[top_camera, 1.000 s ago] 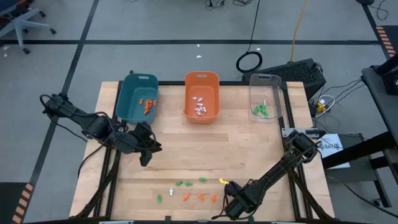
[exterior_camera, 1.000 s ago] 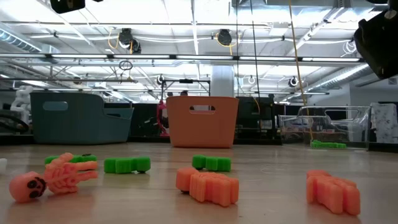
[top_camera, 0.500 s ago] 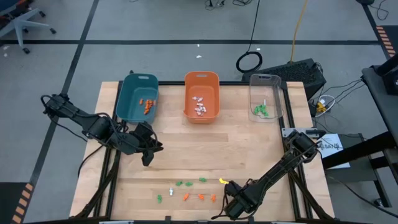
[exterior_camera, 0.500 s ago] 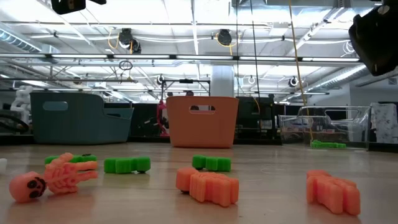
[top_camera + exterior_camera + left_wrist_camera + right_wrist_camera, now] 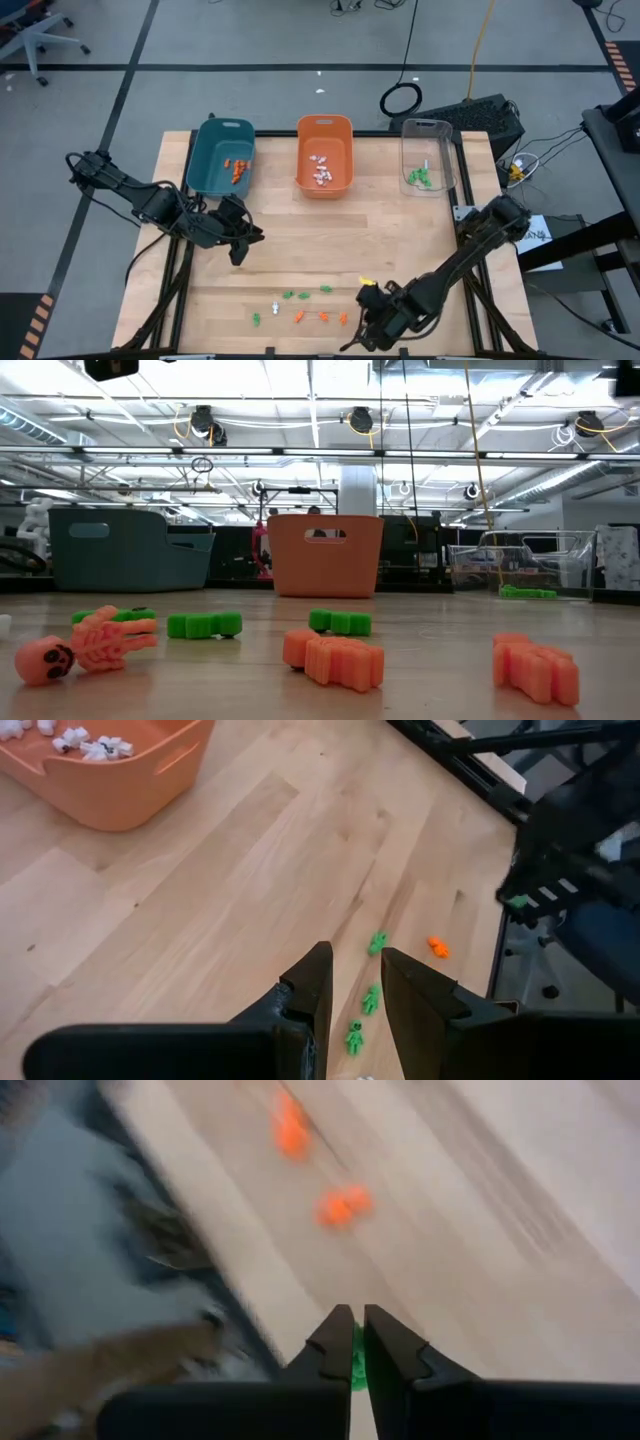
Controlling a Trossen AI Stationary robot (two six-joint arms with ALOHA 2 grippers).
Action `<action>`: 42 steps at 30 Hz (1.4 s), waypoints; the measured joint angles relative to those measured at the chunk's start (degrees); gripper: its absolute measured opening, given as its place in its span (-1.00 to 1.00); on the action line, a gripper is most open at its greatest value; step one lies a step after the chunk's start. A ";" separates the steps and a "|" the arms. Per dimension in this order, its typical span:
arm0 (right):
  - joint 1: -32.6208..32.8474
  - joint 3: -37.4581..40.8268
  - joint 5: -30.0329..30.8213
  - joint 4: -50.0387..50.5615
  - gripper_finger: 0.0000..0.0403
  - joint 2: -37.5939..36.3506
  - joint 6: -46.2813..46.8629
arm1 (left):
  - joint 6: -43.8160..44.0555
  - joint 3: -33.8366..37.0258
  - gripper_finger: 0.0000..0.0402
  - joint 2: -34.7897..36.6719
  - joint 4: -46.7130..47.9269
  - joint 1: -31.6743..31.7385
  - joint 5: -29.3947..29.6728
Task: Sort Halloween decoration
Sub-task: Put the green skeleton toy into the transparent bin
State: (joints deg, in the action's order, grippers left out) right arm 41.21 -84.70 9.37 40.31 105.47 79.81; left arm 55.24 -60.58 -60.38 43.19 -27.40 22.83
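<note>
The right arm reaches low across the front of the table (image 5: 300, 250), and its gripper (image 5: 366, 293) is rising by the right end of the row of trinkets (image 5: 300, 305) scattered along the front edge. In the right wrist view its two fingers (image 5: 335, 1342) are pinched together on a small green trinket (image 5: 357, 1352), which shows only as a sliver in the narrow gap between them. Two orange trinkets (image 5: 340, 1206) lie on the wood beyond it.

The left arm waits over the left middle of the table, bent at the elbow, with its gripper (image 5: 240, 240) pointing toward the centre. Its fingers (image 5: 310, 990) stand slightly apart and hold nothing; three green trinkets (image 5: 368, 1000) and an orange one (image 5: 437, 947) lie on the table past them.

At the back stand three bins: a teal bin (image 5: 220, 155) with orange pieces, an orange bin (image 5: 324, 128) with white pieces, and a clear bin (image 5: 425, 130) with green pieces.

No writing can be read anywhere.
</note>
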 joint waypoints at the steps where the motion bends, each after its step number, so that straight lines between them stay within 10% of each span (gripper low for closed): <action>1: -0.02 -0.03 1.75 -0.89 -1.00 -1.35 -0.44 | 0.00 0.00 -0.56 0.00 -0.28 0.00 0.00; 13: -0.21 -0.05 26.82 -22.01 -1.00 -14.16 -21.43 | -0.02 0.03 -0.56 -0.85 -2.20 0.00 1.64; 28: -1.14 -0.05 34.28 -35.57 -1.00 -17.77 -48.58 | -0.08 0.04 -0.56 -1.14 -3.92 -0.01 1.62; 42: -1.14 -0.05 34.14 -35.91 -1.00 -18.16 -53.58 | -0.16 0.04 -0.56 -1.14 -6.87 -0.01 1.60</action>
State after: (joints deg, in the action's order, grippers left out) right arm 40.07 -84.75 43.51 4.40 87.31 26.24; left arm 55.08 -60.53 -61.52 36.32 -27.41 24.43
